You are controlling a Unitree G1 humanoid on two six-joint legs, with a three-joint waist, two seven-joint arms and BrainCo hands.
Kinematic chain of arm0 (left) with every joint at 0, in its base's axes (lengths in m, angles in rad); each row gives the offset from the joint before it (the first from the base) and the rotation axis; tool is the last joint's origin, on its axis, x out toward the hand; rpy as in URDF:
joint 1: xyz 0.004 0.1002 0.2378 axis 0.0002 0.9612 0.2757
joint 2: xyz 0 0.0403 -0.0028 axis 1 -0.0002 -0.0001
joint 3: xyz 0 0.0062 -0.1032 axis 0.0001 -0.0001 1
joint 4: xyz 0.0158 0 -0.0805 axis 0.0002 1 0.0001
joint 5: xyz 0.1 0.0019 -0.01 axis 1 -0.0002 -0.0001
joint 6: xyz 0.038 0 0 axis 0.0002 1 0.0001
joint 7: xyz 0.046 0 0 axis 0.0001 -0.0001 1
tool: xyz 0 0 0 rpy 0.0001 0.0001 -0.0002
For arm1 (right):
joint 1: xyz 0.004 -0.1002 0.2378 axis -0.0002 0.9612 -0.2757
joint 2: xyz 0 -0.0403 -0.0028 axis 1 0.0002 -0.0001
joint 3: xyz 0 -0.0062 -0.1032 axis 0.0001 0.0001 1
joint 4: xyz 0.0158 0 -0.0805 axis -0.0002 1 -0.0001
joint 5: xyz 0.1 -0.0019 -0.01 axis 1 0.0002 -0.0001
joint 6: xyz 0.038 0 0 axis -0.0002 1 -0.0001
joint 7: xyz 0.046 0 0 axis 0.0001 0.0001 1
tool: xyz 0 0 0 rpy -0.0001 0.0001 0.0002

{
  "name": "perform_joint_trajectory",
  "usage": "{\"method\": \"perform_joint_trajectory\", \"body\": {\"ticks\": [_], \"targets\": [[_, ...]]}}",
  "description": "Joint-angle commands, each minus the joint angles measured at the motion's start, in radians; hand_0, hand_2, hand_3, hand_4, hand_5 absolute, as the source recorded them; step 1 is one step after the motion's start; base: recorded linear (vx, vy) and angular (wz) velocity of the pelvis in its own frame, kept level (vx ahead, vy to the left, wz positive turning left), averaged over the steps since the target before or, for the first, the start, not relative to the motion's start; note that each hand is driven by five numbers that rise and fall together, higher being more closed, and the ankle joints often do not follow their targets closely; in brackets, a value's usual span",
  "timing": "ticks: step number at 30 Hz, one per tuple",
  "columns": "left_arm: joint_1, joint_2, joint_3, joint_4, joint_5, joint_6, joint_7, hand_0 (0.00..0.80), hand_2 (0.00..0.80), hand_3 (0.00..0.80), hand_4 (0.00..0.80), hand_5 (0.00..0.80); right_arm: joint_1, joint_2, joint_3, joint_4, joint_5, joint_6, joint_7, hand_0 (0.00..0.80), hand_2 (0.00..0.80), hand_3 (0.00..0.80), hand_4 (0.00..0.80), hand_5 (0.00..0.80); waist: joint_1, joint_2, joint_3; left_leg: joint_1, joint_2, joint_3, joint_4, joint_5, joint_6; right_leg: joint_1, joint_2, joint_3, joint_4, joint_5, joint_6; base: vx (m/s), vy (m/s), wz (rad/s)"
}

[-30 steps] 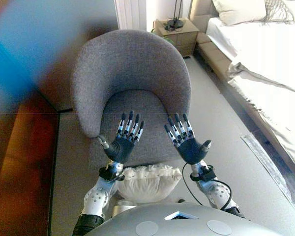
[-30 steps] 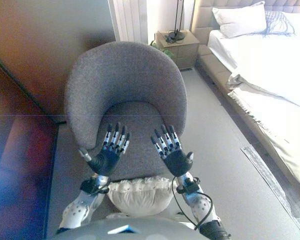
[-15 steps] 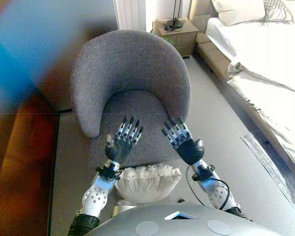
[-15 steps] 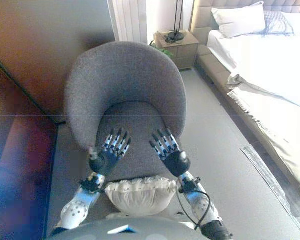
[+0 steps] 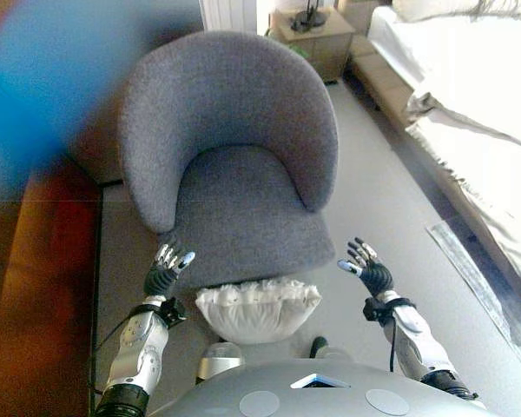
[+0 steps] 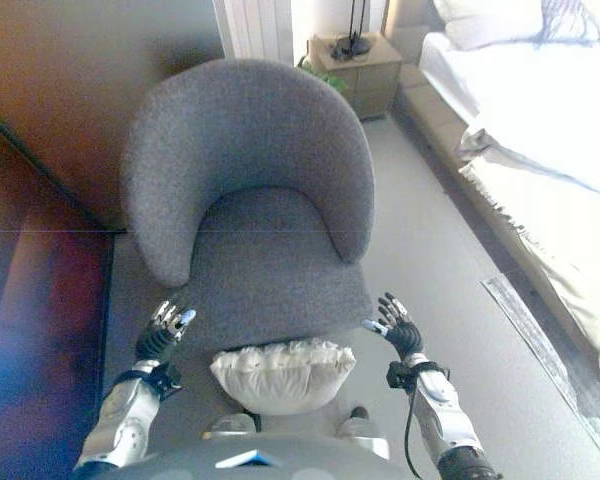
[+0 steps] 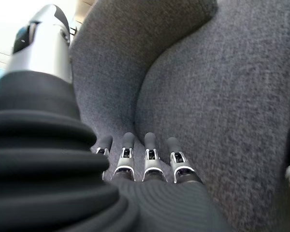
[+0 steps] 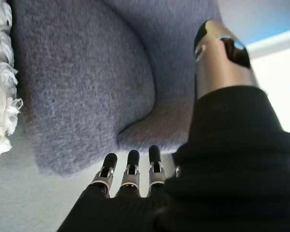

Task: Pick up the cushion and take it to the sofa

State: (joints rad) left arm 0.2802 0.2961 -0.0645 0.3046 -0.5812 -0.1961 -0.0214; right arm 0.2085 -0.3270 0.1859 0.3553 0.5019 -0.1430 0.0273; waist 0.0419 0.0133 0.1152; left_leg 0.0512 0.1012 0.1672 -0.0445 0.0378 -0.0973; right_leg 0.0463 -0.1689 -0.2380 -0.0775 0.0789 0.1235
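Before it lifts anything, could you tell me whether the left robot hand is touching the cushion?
Apart. The left eye view shows the left robot hand beside the cushion with floor between.

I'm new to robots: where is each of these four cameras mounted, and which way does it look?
Left eye: on the head, looking down at the grey armchair, white cushion, both arms.
Right eye: beside it, same scene.
Left wrist: along the left hand at the seat.
Right wrist: along the right hand at the seat's edge.
Shared: both wrist views catch the cushion's fringe.
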Motion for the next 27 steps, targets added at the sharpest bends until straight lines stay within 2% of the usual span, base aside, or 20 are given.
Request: {"method": "perform_joint_trajectory", "body": {"ticks": [1, 6, 8, 10, 12, 13, 22, 27], "targets": [[-0.120, 0.039, -0.015, 0.010, -0.030, -0.110, 0.060, 0.000, 0.000, 0.000, 0.000, 0.000, -0.137, 0.012, -0.010, -0.034, -0.024, -0.093, -0.061, 0.000, 0.000, 0.000, 0.000, 0.000, -0.003, -0.030, 0.096, -0.140, -0.019, 0.033, 0.199, -0.103, 0.047, -0.096, -0.071, -0.001, 0.138, -0.053, 0.023, -0.321, -0.011, 0.01], [-0.217, 0.056, -0.064, 0.046, -0.008, -0.160, 0.151, 0.000, 0.000, 0.000, 0.000, 0.000, -0.249, -0.028, 0.024, 0.022, -0.072, -0.134, -0.127, 0.000, 0.000, 0.000, 0.000, 0.000, 0.002, -0.031, 0.223, -0.314, -0.008, 0.001, 0.344, -0.116, 0.038, -0.244, -0.102, -0.005, 0.252, -0.059, 0.021, -0.279, -0.049, 0.07], [-0.259, 0.063, -0.088, 0.072, 0.000, -0.178, 0.182, 0.000, 0.000, 0.000, 0.000, 0.000, -0.309, -0.055, 0.044, 0.065, -0.105, -0.152, -0.195, 0.000, 0.000, 0.000, 0.000, 0.000, 0.008, -0.026, 0.274, -0.402, -0.001, -0.017, 0.428, -0.132, 0.036, -0.330, -0.112, 0.001, 0.322, -0.070, 0.015, -0.226, -0.025, 0.09], [-0.298, 0.065, -0.107, 0.094, 0.007, -0.183, 0.196, 0.000, 0.000, 0.000, 0.000, 0.000, -0.368, -0.082, 0.058, 0.104, -0.106, -0.144, -0.240, 0.000, 0.000, 0.000, 0.000, 0.000, 0.012, -0.021, 0.312, -0.491, -0.005, -0.032, 0.501, -0.147, 0.040, -0.424, -0.122, 0.018, 0.396, -0.082, 0.010, -0.227, 0.005, 0.10], [-0.330, 0.068, -0.125, 0.114, 0.021, -0.183, 0.205, 0.000, 0.000, 0.000, 0.000, 0.000, -0.417, -0.104, 0.061, 0.138, -0.092, -0.129, -0.237, 0.000, 0.000, 0.000, 0.000, 0.000, 0.017, -0.016, 0.334, -0.549, -0.010, -0.042, 0.546, -0.161, 0.050, -0.494, -0.128, 0.030, 0.460, -0.096, 0.007, -0.163, 0.029, 0.06], [-0.349, 0.069, -0.138, 0.134, 0.022, -0.190, 0.204, 0.000, 0.000, 0.000, 0.000, 0.000, -0.452, -0.118, 0.066, 0.160, -0.079, -0.122, -0.229, 0.000, 0.000, 0.000, 0.000, 0.000, 0.021, -0.008, 0.349, -0.575, -0.006, -0.047, 0.586, -0.197, 0.049, -0.537, -0.129, 0.044, 0.528, -0.131, 0.014, -0.096, 0.042, 0.06], [-0.532, 0.052, -0.156, 0.259, -0.031, -0.199, 0.218, 0.000, 0.000, 0.000, 0.000, 0.000, -0.692, -0.177, 0.086, 0.293, -0.052, -0.073, -0.204, 0.000, 0.000, 0.000, 0.000, 0.000, 0.005, 0.039, 0.392, -0.819, -0.015, -0.052, 0.844, -0.293, 0.089, -0.836, -0.146, 0.116, 0.867, -0.215, -0.017, -0.093, 0.057, 0.02], [-0.588, 0.038, -0.145, 0.297, -0.103, -0.201, 0.212, 0.000, 0.000, 0.000, 0.000, 0.000, -0.754, -0.209, 0.081, 0.323, -0.087, -0.069, -0.170, 0.000, 0.000, 0.000, 0.000, 0.000, -0.002, 0.056, 0.402, -0.919, -0.019, -0.061, 0.946, -0.327, 0.104, -0.946, -0.145, 0.143, 0.975, -0.244, -0.026, -0.049, 0.033, 0.03]]}}
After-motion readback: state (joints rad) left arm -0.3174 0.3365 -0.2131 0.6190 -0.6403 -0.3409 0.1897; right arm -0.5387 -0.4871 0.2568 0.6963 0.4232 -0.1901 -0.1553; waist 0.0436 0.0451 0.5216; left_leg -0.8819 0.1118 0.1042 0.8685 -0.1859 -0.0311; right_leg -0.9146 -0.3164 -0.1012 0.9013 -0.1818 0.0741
